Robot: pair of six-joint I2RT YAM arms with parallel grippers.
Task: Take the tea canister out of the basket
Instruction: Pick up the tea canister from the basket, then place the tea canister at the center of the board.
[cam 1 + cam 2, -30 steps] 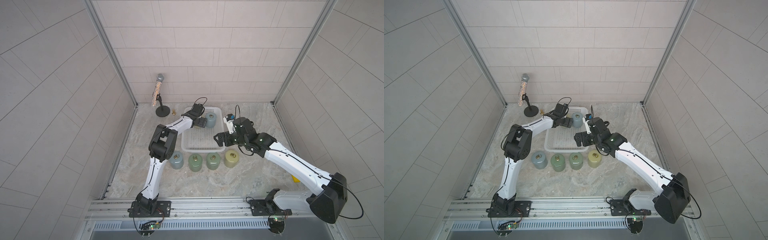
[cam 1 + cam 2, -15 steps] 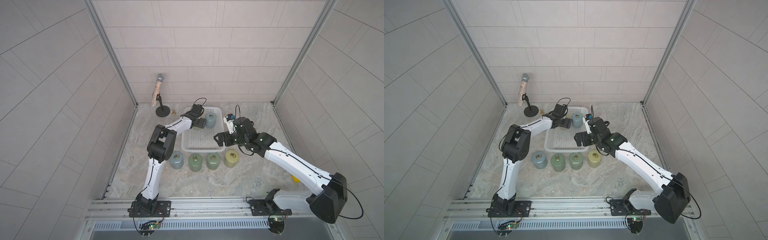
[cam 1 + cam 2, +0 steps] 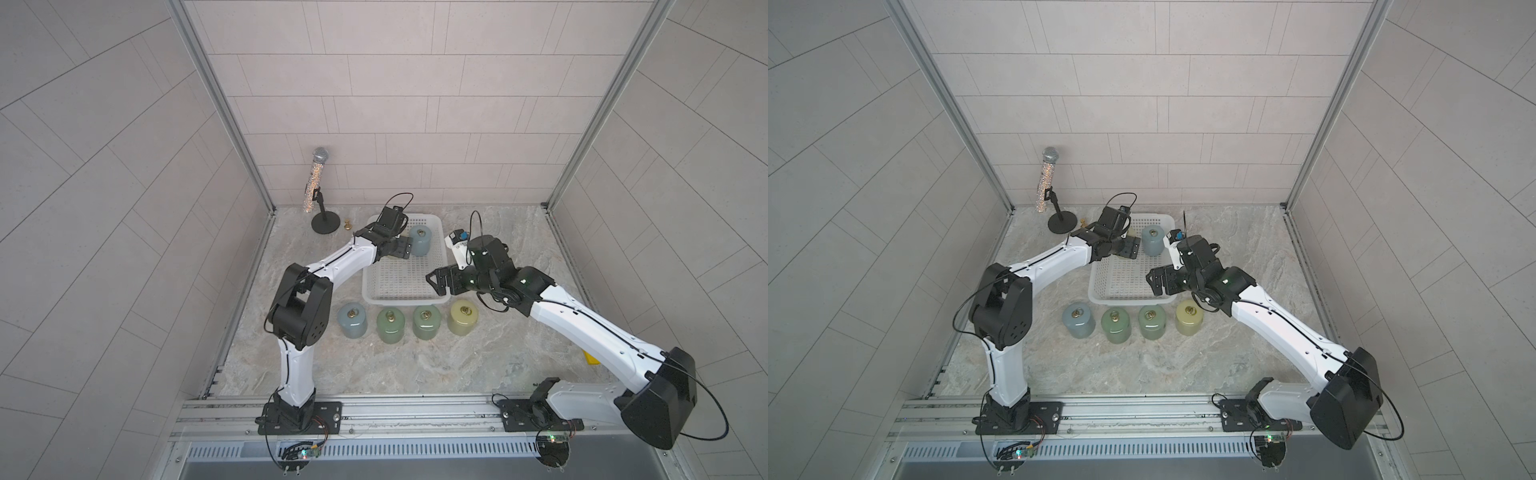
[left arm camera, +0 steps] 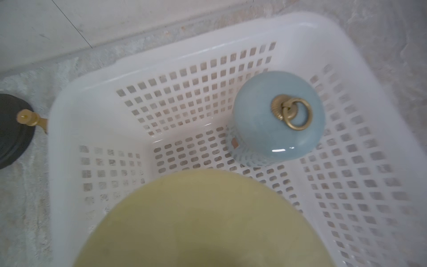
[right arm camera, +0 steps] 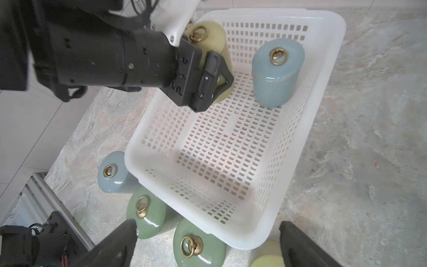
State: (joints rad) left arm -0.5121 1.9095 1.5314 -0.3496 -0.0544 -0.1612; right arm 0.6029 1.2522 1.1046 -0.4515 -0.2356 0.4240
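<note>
Step in hand: extraction of the pale yellow canister [image 5: 216,37] from a far corner of the basket [image 5: 332,46]. The left gripper [image 5: 212,90] straddles the canister body and appears clamped on it. The far finger is hidden. The right gripper [image 5: 206,225] hangs spread wide over the near rim, holding nothing. The next move calls for a straight vertical lift until the base clears the rim, without nudging the blue canister [image 5: 277,69] standing in the other far corner.

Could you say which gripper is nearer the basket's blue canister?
Left. The left gripper is at the yellow canister right beside the blue canister; the right gripper hovers at the other end of the basket.
</note>
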